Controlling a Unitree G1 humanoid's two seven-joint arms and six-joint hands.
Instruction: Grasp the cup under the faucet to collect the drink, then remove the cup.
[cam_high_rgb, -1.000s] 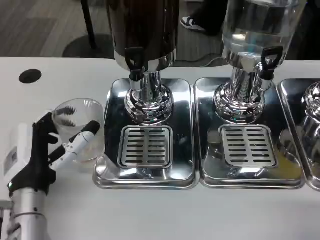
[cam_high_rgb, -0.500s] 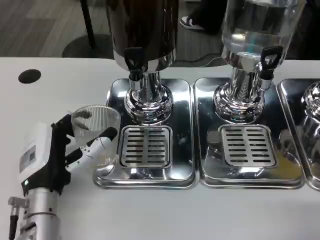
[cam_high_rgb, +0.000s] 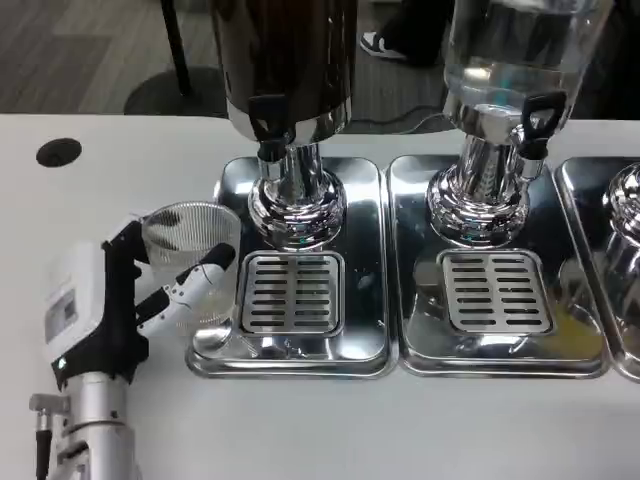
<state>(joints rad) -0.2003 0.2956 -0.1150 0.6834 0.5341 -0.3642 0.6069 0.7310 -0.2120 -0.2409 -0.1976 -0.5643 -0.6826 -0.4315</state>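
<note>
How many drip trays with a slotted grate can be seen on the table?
2. One tray is under the dark dispenser, beside the cup; the other tray is under the clear dispenser. A third tray is cut off at the right edge, grate unseen.

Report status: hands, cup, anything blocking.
Left robot hand grips clear cup. Cup left of dark dispenser's faucet, over tray edge. Path unobstructed.

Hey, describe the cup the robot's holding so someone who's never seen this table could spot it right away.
Start at the dark drink dispenser, the left of the two big ones, standing on a shiny steel drip tray. Just off that tray's left edge, the left robot hand holds the cup. It is the one clear, ribbed, see-through piece among the chrome, and it looks empty.
</note>
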